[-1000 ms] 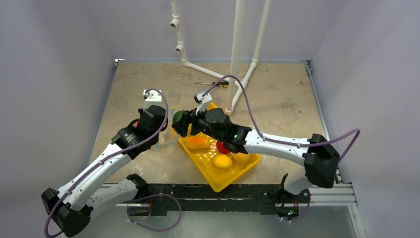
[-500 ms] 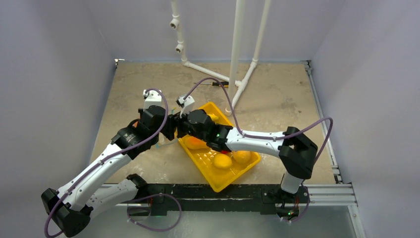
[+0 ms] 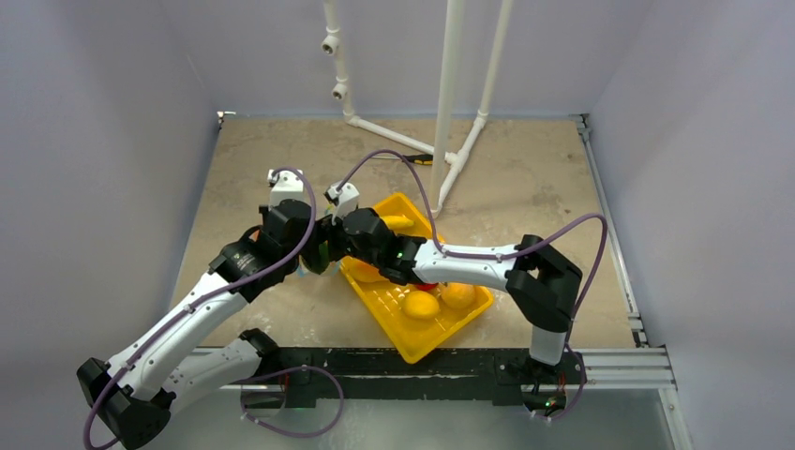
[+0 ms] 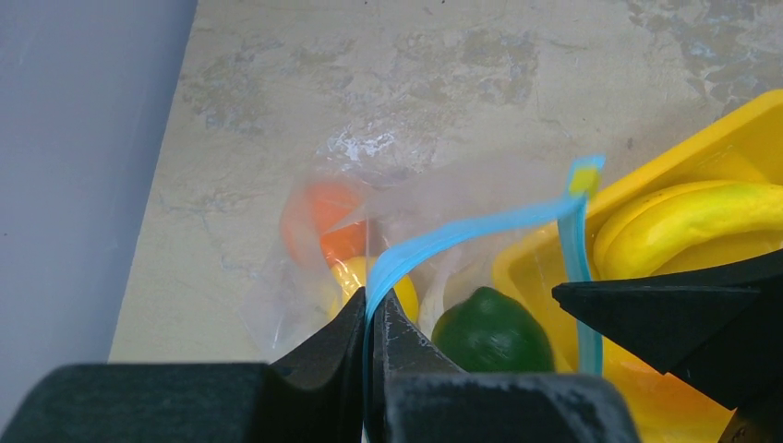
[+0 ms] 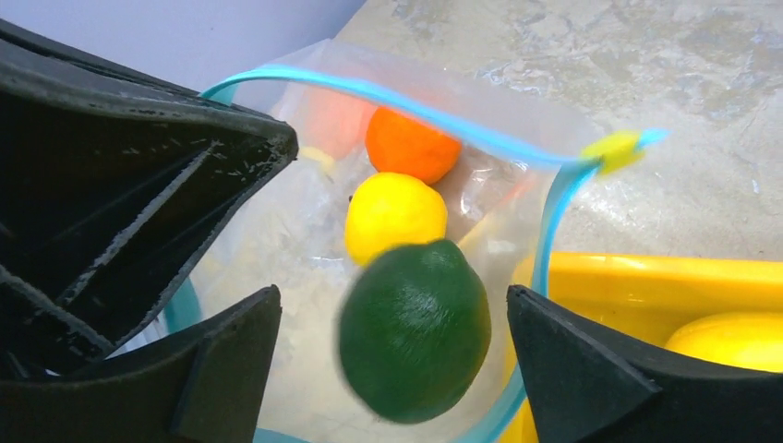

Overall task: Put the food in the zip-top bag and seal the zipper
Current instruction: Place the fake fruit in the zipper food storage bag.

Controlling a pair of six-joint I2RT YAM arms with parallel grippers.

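Note:
The clear zip-top bag (image 4: 305, 277) lies left of the tray. My left gripper (image 4: 369, 314) is shut on its teal zipper (image 4: 462, 238) and holds the mouth up and open. My right gripper (image 5: 392, 295) hangs open over that mouth. The dark green avocado (image 5: 415, 328) is blurred between its fingers and touches neither. An orange (image 5: 411, 143) and a lemon (image 5: 392, 212) lie inside the bag. The avocado (image 4: 492, 330) also shows at the mouth in the left wrist view. The top view has both grippers together at the bag (image 3: 314, 255).
The yellow gridded tray (image 3: 412, 342) sits right of the bag, holding two yellow fruits (image 3: 422, 305), an orange mango (image 3: 370, 274) and a banana (image 4: 683, 221). White pipes (image 3: 448, 94) stand behind it, with a screwdriver (image 3: 419, 159) at their foot. Grey walls close in on both sides.
My right arm has swung left from above the tray to the bag's mouth carrying the avocado. Its jaws have widened and the avocado has come free. The left gripper kept its hold.

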